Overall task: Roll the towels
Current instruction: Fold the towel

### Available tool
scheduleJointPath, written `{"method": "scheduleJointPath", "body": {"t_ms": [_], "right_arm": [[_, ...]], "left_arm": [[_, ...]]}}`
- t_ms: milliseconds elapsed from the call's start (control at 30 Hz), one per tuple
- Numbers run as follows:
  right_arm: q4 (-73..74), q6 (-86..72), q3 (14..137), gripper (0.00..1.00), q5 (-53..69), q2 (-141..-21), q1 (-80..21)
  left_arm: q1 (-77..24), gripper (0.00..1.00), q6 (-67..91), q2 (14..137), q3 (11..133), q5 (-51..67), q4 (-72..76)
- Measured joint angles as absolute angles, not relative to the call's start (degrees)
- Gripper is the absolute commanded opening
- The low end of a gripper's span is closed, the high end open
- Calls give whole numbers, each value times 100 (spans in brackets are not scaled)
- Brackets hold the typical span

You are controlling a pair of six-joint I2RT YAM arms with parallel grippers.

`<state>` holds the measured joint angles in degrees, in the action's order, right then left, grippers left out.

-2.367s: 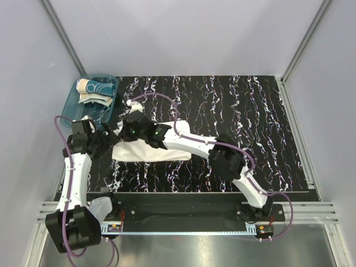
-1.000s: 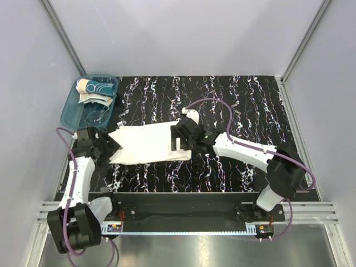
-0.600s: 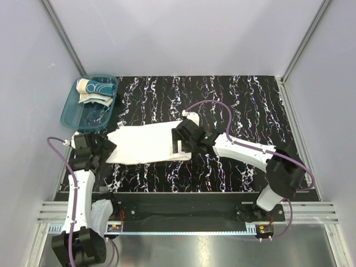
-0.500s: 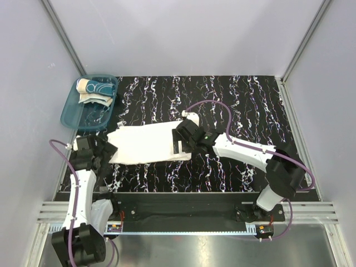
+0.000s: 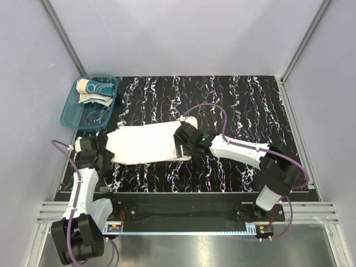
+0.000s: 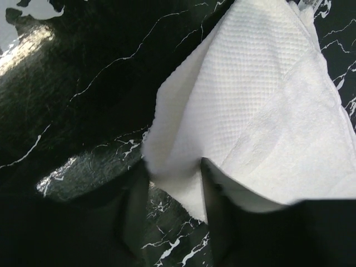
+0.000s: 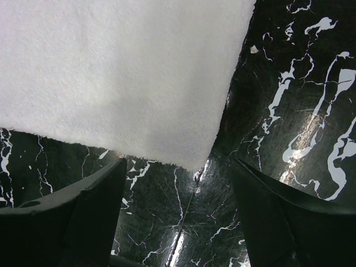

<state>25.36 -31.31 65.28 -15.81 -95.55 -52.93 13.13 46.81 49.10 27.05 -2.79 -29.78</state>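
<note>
White towel (image 5: 147, 143) flat, nothing rolled yet. Corner between left fingers (image 6: 133, 206), grip not confirmable. Right fingers (image 7: 83, 206) spread open, straddling opposite corner. Patterned towel (image 5: 94, 89) in tub (image 5: 72, 114), well apart from both.

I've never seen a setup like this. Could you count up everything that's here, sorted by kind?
Towels: 2 (white towel; patterned towel, lying in the tub)
Plastic tubs: 1 (teal, see-through)
Robot arms: 2 (left arm; right arm)
Total: 5
</note>
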Motion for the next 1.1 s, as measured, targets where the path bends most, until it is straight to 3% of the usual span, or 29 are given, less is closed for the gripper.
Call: {"method": "scheduleJointPath", "body": {"t_ms": [33, 133, 400, 1100], "right_arm": [[2547, -3127, 6512, 82, -1584, -9570, -5293], [2571, -3122, 6493, 82, -1590, -9572, -5293], [2578, -3105, 6418, 82, -1603, -9572, -5293], [2211, -1946, 6289, 84, -1605, -9266, -5848]], "left_arm": [[1313, 28, 4665, 4963, 2705, -279, -2917], [1313, 0, 4661, 5142, 2705, -231, -2665], [1256, 0, 4654, 5240, 3004, 14, -2644], [25, 0, 4790, 6639, 6042, 298, -2985]]}}
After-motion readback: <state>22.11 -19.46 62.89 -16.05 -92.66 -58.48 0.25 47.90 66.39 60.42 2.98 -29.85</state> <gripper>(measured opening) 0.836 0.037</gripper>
